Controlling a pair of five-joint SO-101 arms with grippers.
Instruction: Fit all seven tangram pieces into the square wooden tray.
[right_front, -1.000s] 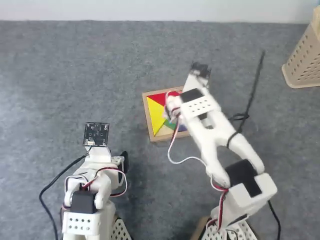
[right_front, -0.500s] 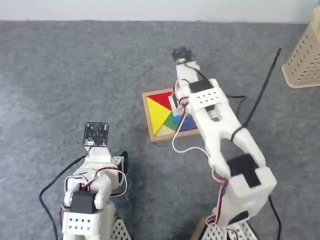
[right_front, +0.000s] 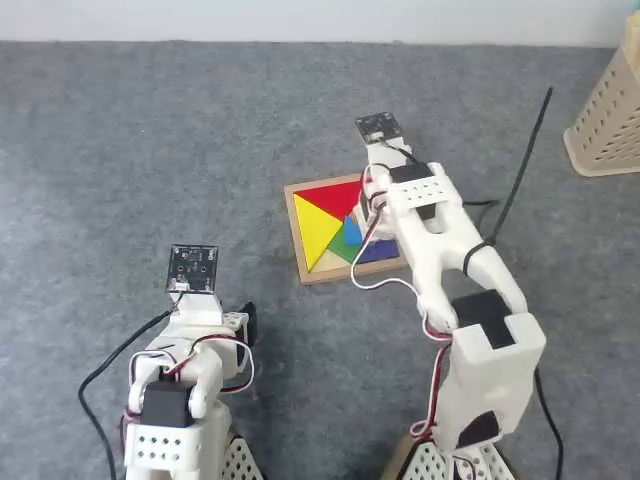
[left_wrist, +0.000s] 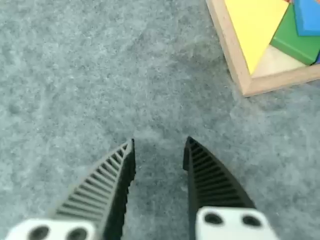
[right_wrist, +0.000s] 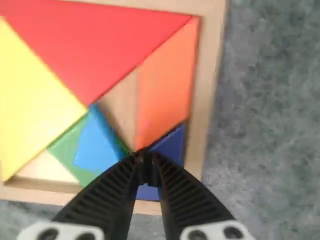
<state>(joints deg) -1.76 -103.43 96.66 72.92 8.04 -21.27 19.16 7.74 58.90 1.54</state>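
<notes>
- Right hand (right_wrist: 145, 159), pressed together, stands at the orange piece (right_wrist: 162, 85) in the tray (right_wrist: 212, 75).
- Better to nudge it slowly toward the red piece (right_wrist: 100, 50), closing the gap.
- Left hand (left_wrist: 157, 145) is spread.

There is one tray (right_wrist: 210, 75), and six coloured pieces can be counted in it: one red (right_wrist: 100, 45), one yellow (right_wrist: 30, 110), one orange (right_wrist: 162, 90), one light blue (right_wrist: 97, 142), one green (right_wrist: 67, 150) and one dark blue (right_wrist: 172, 142). Two pale patches (right_wrist: 120, 110) also show among them; whether they are pieces or bare wood cannot be told. There are two arms, the left arm (right_front: 185, 380) and the right arm (right_front: 450, 260), two grippers, the left gripper (left_wrist: 160, 141) and the right gripper (right_wrist: 144, 156), and one basket (right_front: 610, 110).
</notes>
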